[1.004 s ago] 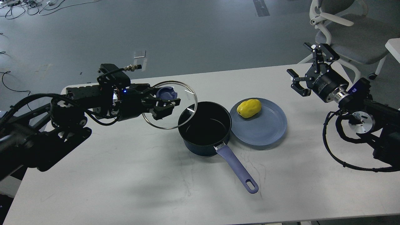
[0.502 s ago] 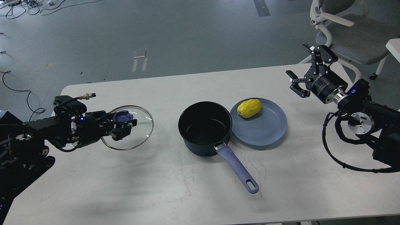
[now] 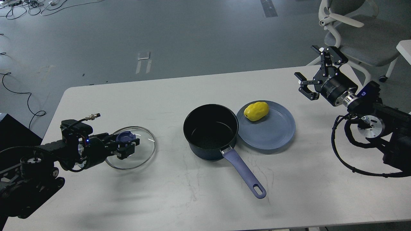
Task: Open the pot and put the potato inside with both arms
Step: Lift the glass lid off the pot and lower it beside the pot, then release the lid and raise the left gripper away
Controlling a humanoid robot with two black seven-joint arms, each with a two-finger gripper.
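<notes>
A dark blue pot [image 3: 210,130] with a purple handle stands open at the table's middle. A yellow potato [image 3: 256,111] lies on a blue plate [image 3: 273,131] just right of the pot. My left gripper [image 3: 126,144] is shut on the blue knob of the glass lid [image 3: 138,157], which lies low on the table left of the pot. My right gripper [image 3: 316,72] is open and empty, raised above the table's back right, apart from the potato.
The white table [image 3: 192,199] has its far edge behind the pot. A grey office chair [image 3: 356,35] stands beyond the back right corner. Cables [image 3: 346,154] hang from my right arm over the table's right side.
My left gripper carried the lid from beside the pot leftward and down to the table. The right gripper barely moved.
</notes>
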